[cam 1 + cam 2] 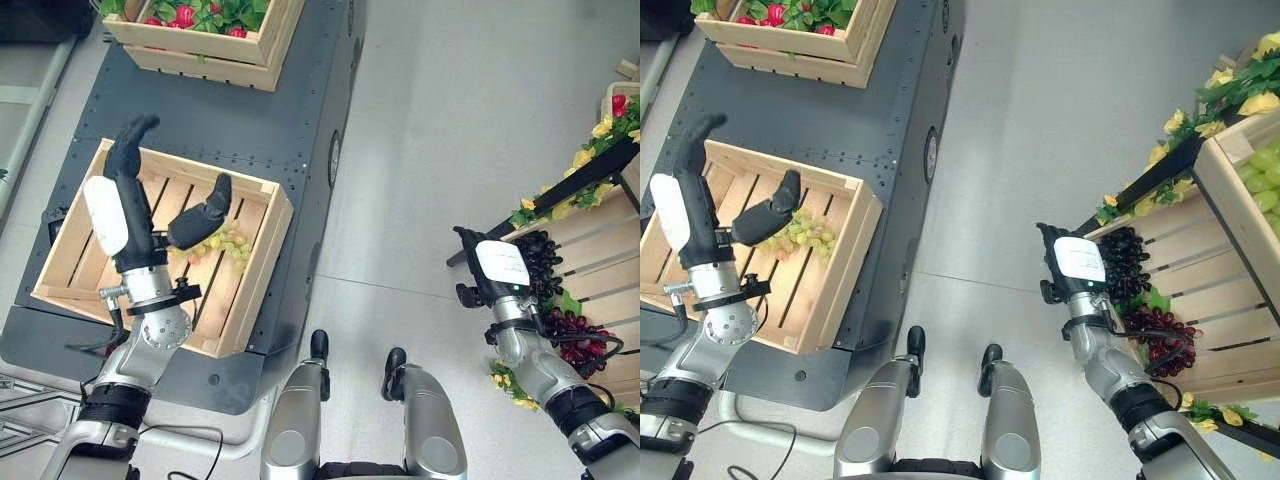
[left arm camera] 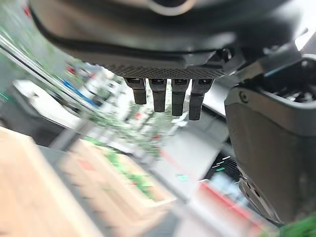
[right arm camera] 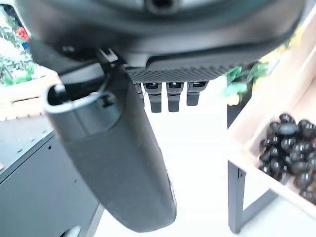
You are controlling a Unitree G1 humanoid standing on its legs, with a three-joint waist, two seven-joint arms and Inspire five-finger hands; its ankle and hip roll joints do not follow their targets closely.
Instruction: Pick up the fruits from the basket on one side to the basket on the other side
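Two wooden crates (image 1: 255, 255) (image 1: 262, 45) sit on the dark platform (image 1: 300, 130), one green grape bunch (image 1: 222, 243) inside.

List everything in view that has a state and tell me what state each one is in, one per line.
left hand: open, fingers straight, holding nothing, raised over the slatted crate.
right hand: open, empty, beside the dark grapes.
green grapes: lying loose on the crate floor.
slatted crate: open-topped, holds the green grapes.
dark grapes: lying on the display shelf.
red grapes: lying lower on the same shelf.
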